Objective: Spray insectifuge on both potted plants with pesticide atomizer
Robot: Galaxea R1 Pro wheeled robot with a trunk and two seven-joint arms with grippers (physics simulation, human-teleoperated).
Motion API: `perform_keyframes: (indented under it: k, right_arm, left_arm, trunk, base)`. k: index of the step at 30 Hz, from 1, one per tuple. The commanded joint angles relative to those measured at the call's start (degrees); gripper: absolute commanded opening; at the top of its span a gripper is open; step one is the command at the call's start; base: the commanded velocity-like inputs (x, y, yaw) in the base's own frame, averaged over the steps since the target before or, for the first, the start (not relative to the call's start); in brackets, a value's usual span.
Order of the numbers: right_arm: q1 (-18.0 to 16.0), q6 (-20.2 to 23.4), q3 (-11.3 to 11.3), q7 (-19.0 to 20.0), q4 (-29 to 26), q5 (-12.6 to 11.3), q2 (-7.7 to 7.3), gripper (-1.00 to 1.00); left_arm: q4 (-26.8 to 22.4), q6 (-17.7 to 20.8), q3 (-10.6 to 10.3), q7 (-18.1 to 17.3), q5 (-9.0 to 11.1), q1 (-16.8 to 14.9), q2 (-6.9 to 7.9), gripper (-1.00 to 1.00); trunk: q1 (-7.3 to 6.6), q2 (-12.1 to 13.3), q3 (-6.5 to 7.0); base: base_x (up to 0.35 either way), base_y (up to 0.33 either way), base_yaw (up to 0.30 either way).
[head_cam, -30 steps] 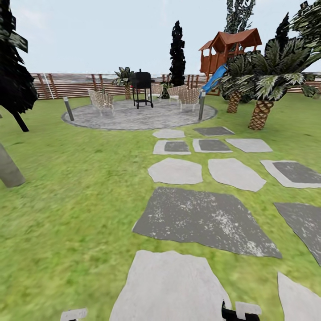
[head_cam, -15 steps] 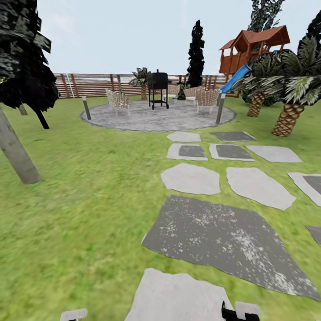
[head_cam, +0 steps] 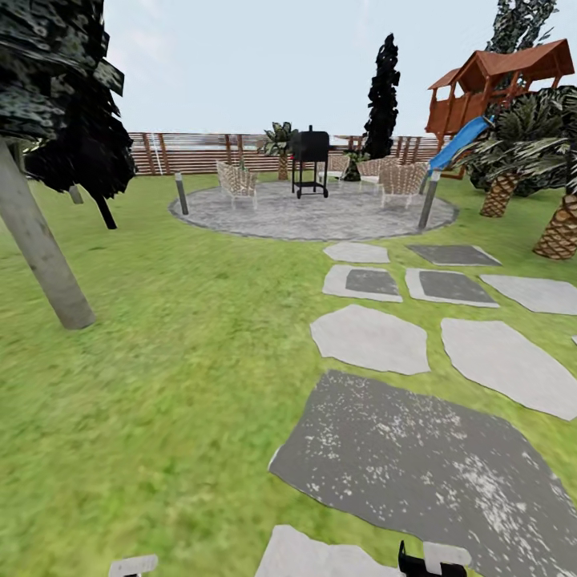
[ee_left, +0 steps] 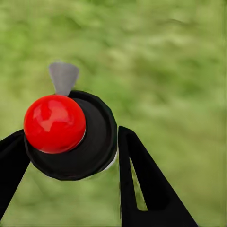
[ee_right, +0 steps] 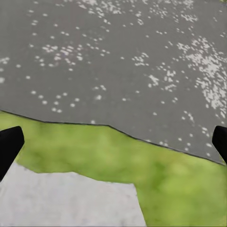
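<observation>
Gripping the pesticide atomizer [ee_left: 71,135] between its fingers, my left gripper [ee_left: 71,156] hung over lawn [head_cam: 160,385]. My right gripper [ee_right: 113,142] was spread wide above a dark stepping stone [ee_right: 118,61]. Farther off lay the patio [head_cam: 312,216], then the fence [head_cam: 200,152].

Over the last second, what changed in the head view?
The whole view slid right: the camera turned left, the things did not move. The grill and round patio shifted right, the palm slid to the edge, and the leaning trunk came further in. Unchanged: the left pincer stays shut on a black-capped atomizer with a red knob, and the right pincer stays open.
</observation>
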Motion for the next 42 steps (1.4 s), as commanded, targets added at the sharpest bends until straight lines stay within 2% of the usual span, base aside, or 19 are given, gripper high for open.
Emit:
perform_keyframes:
  k: [1,13,42]
  right_arm:
    - [-0.04,-0.13,-0.33,-0.30,0.08,0.63,-0.05,1.00]
    - [-0.04,-0.13,-0.32,-0.29,0.08,0.66,-0.12,1.00]
    - [-0.04,-0.21,-0.24,-0.38,-0.10,0.57,-0.29,1.00]
  left_arm:
    - [0.05,-0.18,-0.47,-0.10,0.57,-0.05,0.01,-1.00]
    - [0.05,-0.18,-0.47,-0.10,0.54,-0.03,-0.09,-1.00]
    - [0.11,-0.25,-0.46,-0.10,0.54,-0.03,0.07,-1.00]
  trunk:
    - [0.02,-0.02,-0.05]
    - [0.02,-0.02,-0.05]
    - [0.02,-0.02,-0.05]
  base:
    - [0.339,0.000,0.007]
    - [0.336,-0.033,0.001]
    - [0.300,-0.167,0.000]
